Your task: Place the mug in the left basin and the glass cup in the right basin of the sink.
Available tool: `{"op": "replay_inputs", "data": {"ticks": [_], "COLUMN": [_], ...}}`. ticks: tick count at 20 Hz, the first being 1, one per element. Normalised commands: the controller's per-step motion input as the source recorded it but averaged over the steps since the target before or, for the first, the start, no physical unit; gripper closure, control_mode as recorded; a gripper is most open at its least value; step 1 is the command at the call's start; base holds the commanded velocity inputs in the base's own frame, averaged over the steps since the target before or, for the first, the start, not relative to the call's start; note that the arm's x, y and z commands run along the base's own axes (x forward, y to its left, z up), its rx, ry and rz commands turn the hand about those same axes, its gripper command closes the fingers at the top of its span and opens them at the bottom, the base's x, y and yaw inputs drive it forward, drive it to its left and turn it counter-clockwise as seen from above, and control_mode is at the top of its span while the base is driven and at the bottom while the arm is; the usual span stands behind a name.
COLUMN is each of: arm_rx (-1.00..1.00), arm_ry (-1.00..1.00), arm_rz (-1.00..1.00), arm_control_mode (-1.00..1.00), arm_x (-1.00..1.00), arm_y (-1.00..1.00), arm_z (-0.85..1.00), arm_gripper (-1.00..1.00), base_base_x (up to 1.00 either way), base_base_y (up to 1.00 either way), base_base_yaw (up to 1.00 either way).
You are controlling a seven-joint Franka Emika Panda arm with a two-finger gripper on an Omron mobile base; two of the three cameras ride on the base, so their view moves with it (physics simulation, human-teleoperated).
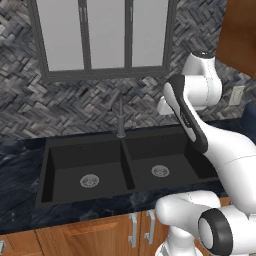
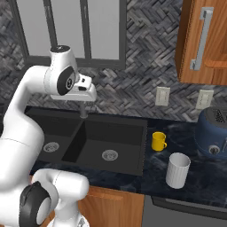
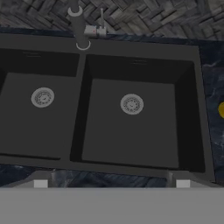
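Note:
The yellow mug [image 2: 158,141] stands on the dark counter just right of the sink [image 2: 142,146]; its edge [image 3: 222,109] peeks in at the right of the hand view. The pale glass cup [image 2: 178,170] stands upright nearer the counter's front edge, right of the mug. The left basin [image 3: 26,131] and the right basin [image 3: 131,140] hold nothing but their silver drains. My gripper [image 3: 111,183] hovers high over the sink, looking down into it, open, its fingertips [image 3: 40,183] wide apart with nothing between them.
A slim grey faucet [image 2: 83,108] rises behind the centre divider, at the sink's back edge. A blue toaster [image 2: 215,133] sits at the far right of the counter. A wooden wall cabinet [image 2: 204,40] hangs above it. A window [image 1: 105,35] spans the wall behind the sink.

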Motion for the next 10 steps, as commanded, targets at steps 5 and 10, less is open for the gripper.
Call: {"op": "replay_inputs", "data": {"ticks": [5, 10], "arm_rx": [0.00, -0.01], "arm_ry": [0.00, 0.00], "arm_rz": [0.00, 0.00], "arm_control_mode": [-1.00, -1.00], "arm_x": [0.00, 0.00], "arm_y": [-0.16, -0.16], "arm_z": [-0.12, -0.18], "arm_gripper": [-1.00, -1.00], "base_base_x": [0.00, 0.00], "base_base_y": [0.00, 0.00], "base_base_yaw": [0.00, 0.00]}}
